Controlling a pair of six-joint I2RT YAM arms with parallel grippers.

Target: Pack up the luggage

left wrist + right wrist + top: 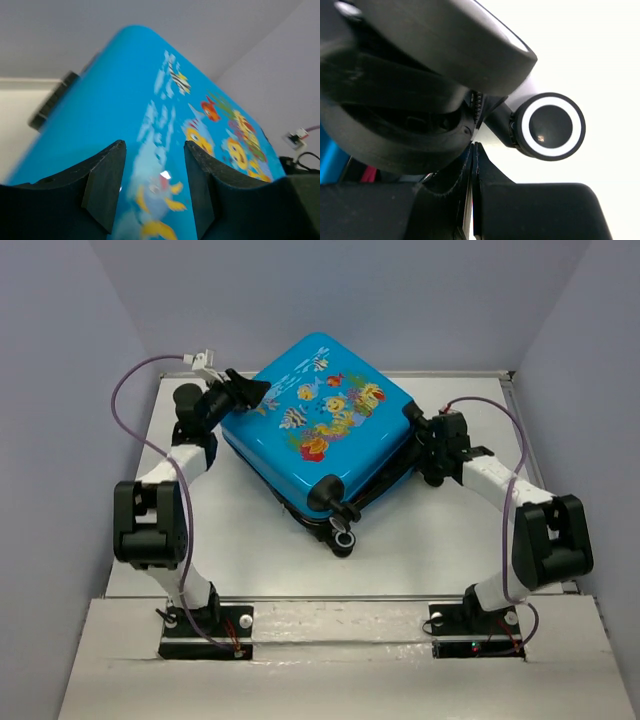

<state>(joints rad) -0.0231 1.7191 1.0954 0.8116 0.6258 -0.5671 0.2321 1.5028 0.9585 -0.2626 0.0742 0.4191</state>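
Observation:
The bright blue luggage lies on the table with its fish-print lid on top, lowered onto the lower shell. A black zipper edge runs along its near right side. My left gripper is open at the far left corner, its fingers resting over the printed face, holding nothing; the left wrist view shows the print between them. My right gripper is at the right side by the seam. In the right wrist view its fingers are pressed together under a black wheel housing, beside a wheel.
The white table is walled by grey panels on three sides. Two black wheels stick out at the suitcase's near corner. A purple cable loops off the left arm and another off the right arm.

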